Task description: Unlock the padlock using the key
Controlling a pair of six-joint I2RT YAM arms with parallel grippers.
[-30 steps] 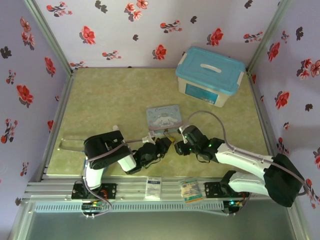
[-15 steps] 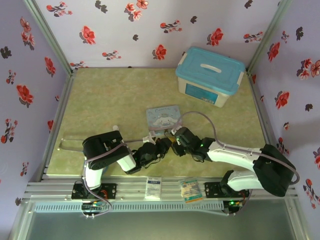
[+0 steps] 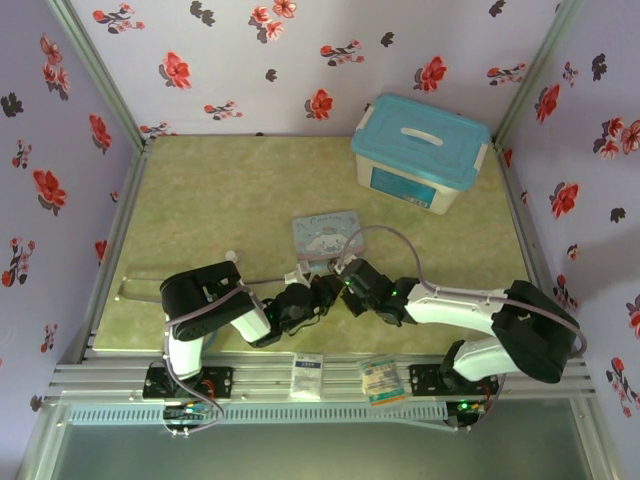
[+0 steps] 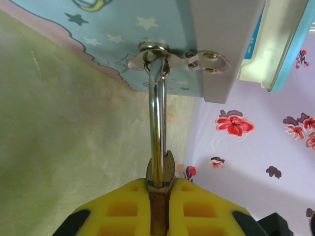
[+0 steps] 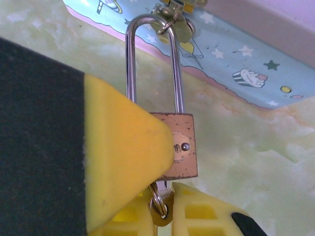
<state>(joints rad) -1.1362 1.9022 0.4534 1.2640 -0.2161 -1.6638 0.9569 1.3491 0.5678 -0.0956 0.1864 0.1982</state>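
Note:
The brass padlock (image 5: 183, 147) hangs by its long silvery shackle (image 4: 156, 128) from the hasp (image 4: 197, 60) of the cartoon-printed tin (image 3: 328, 235). My left gripper (image 4: 158, 199) is shut on the padlock's body, whose brown edge shows between the yellow pads. One of its fingers (image 5: 118, 157) covers the padlock's left side in the right wrist view. My right gripper (image 5: 167, 219) sits just under the padlock, shut on the key (image 5: 165, 206) with its small ring. The key's tip meets the padlock's underside. In the top view both grippers (image 3: 335, 287) meet in front of the tin.
A white box with a blue lid (image 3: 420, 150) stands at the back right. A small white knob-like piece (image 3: 231, 256) and a thin rod (image 3: 140, 285) lie behind the left arm. Two packets (image 3: 308, 376) rest on the front rail. Flowered walls close three sides.
The right arm has swung left, bringing its gripper from a gap right of the left gripper up against it at the padlock. The left arm has barely moved.

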